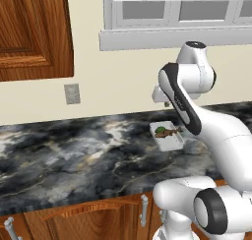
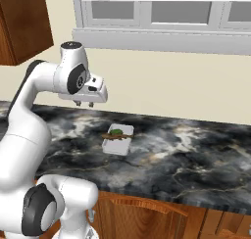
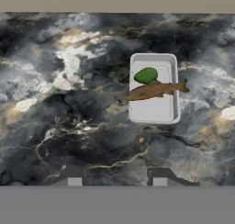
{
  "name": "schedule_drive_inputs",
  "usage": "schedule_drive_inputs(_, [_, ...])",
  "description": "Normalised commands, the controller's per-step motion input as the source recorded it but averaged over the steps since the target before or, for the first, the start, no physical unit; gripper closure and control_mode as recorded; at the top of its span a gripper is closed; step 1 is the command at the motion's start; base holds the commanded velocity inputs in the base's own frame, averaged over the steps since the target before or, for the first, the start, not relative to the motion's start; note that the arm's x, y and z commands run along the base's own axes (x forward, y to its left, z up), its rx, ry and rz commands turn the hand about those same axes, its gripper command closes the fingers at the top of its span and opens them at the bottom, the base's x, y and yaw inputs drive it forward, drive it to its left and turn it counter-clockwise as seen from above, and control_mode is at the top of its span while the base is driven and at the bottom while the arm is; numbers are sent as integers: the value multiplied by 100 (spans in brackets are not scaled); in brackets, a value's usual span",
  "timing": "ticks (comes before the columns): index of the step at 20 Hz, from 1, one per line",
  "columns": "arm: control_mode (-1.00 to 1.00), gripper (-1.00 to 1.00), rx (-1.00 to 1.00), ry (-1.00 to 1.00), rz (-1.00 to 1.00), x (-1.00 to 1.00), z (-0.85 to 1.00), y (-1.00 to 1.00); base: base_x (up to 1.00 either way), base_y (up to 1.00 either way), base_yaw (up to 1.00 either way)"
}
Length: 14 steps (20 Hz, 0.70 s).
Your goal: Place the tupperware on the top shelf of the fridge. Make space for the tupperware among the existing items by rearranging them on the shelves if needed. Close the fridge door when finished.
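Note:
The tupperware (image 3: pixel 153 110) is a shallow white rectangular tray lying on the dark marble counter (image 3: pixel 69 103), with a brown fish and a green lump in it. It also lies mid-counter in both base views: tupperware (image 1: pixel 170 142), tupperware (image 2: pixel 115 146). My gripper (image 2: pixel 83 104) hangs above the counter, higher than the tupperware and offset from it to the left and toward my base, pointing down. In the hand view my gripper (image 3: pixel 114 181) has its two fingertips apart with only bare counter between them, so it is open and holds nothing. The fridge, its door, shelves and existing items are out of view.
A beige wall with an outlet (image 1: pixel 72 93) backs the counter, under a white window sill (image 1: pixel 177 37). A brown wall cabinet (image 1: pixel 34 32) hangs at the upper left. Wooden drawers with metal handles (image 1: pixel 143 209) sit below the counter's front edge.

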Motion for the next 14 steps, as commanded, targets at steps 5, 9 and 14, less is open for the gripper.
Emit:
schedule_drive_inputs(5, [-100, -100, -1, -1, -10, -28, -13, 0, 0, 0, 0])
schedule_drive_inputs(9, [-100, -100, -1, -3, -28, -72, -70, 1, 0, 0, 0])
schedule_drive_inputs(14, [-100, -100, 5, -1, -46, -21, -63, -23, 0, 0, 0])
